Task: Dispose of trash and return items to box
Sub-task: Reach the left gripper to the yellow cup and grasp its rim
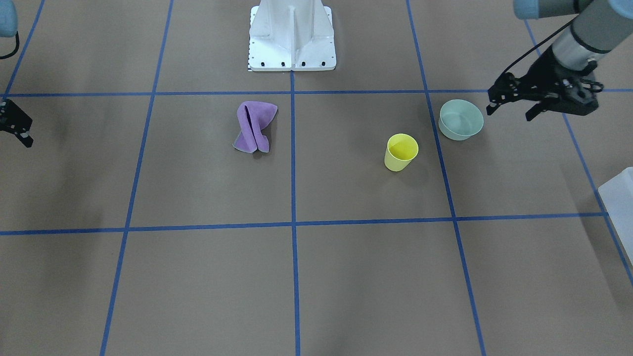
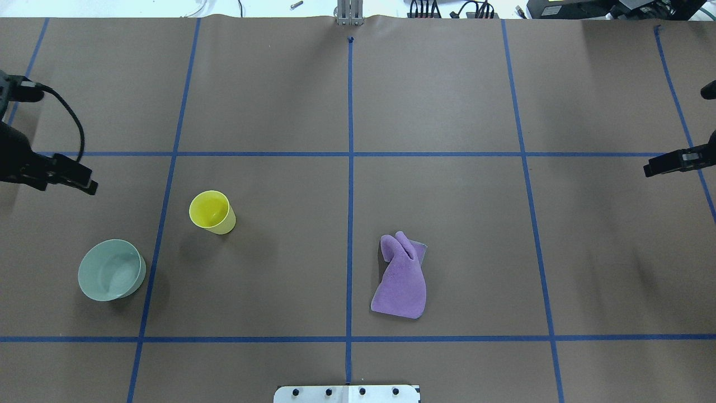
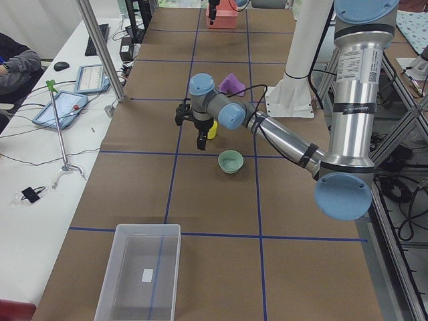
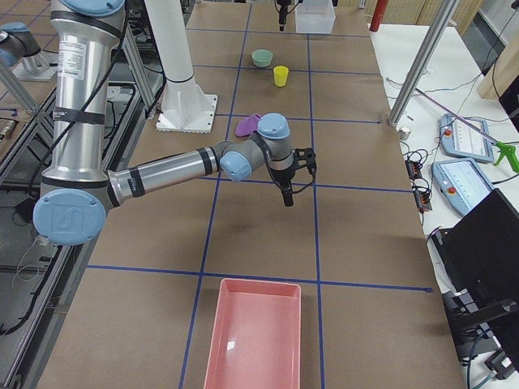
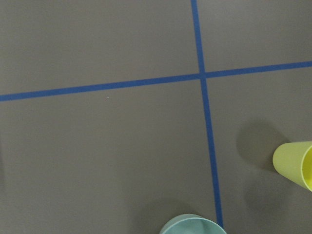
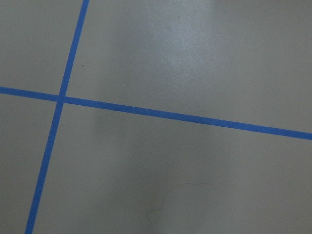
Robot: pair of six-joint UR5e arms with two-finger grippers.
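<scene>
The box is a pale, see-through plastic tub with rounded corners. It sits on the brown counter at the end on the robot's left. It shows nearest in the left side view, where the bottom edge cuts off its near end and a small white patch lies on its floor. In the front-facing view only one corner pokes in at the right edge.

The left gripper hangs above the counter, well apart from the box. Its jaws are spread wide and grip nothing. In the front-facing view it is just right of the bowl, clear of the rim. The bowl is pale green and upright. The yellow cup stands upright near it, to the right and farther off in the overhead view. A blue tape line runs between the two. The left wrist view catches only an edge of each, and none of the gripper.

The purple cloth lies crumpled and folded near the middle of the counter, just right of the centre tape line in the overhead view.

The right gripper hangs over the far right of the counter, touching nothing. The front-facing and overhead views cut it off at the frame edge, but the right side view shows its jaws are open. A pink tray sits at the counter's right end.
</scene>
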